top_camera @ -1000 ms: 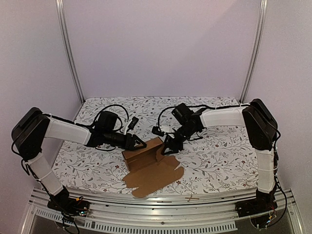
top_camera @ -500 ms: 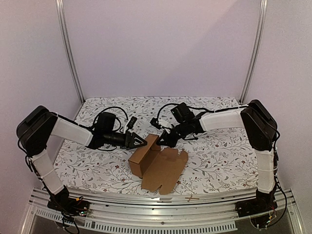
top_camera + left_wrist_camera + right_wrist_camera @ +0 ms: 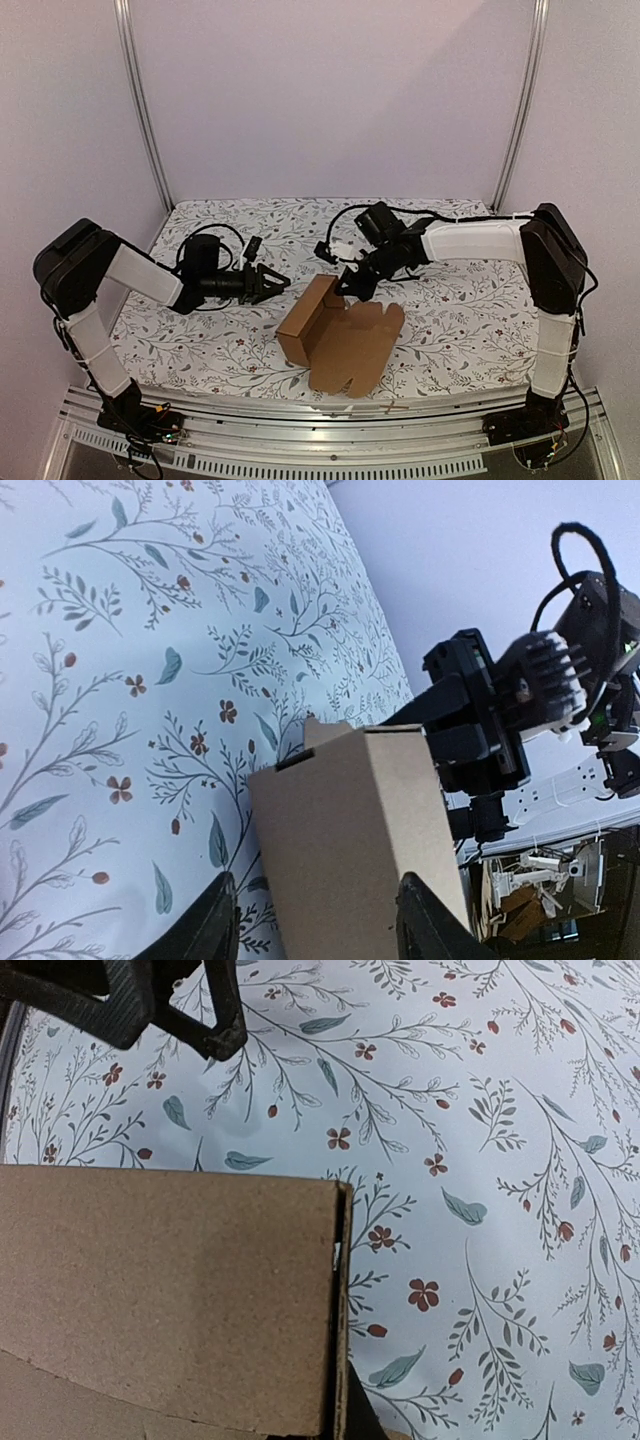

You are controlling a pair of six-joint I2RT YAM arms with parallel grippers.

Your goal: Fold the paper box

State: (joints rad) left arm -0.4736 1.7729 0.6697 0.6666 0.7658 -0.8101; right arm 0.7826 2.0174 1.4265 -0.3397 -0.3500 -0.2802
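The paper box is plain brown cardboard, partly formed: an upright walled part on the left and a flat scalloped flap lying toward the front right. My left gripper is open and empty, a little to the left of the box and not touching it. In the left wrist view the box stands ahead of its spread fingers. My right gripper is at the box's far corner, shut on the top edge of a wall. One dark fingertip shows beside that edge; the other is hidden behind the cardboard.
The table is covered by a floral cloth. A metal rail runs along the near edge. Upright frame posts stand at the back left and back right. The left gripper shows beyond the box in the right wrist view.
The box has slid to the right and turned, with my right gripper on its far corner. My left gripper has drawn back to the left, away from the box.
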